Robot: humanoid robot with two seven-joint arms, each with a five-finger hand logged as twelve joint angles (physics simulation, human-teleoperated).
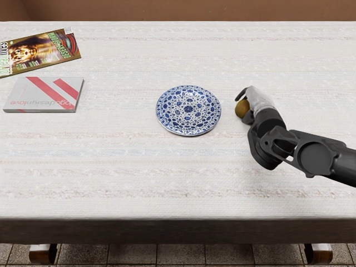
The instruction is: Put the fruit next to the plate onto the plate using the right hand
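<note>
as the right hand (253,105) grips the fruit (241,109) near the table's (167,178) right edge, lifting it onto the plate (162,109) seems next.

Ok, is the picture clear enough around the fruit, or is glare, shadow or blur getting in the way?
Head view: light is soft and even, with no glare or hard shadows; the plate and fruit render sharp, no blur; the only trouble is the right hand covering the fruit's right side.

One plate (188,110), one fruit (241,109), one magazine (39,51), one book (45,94)
</note>
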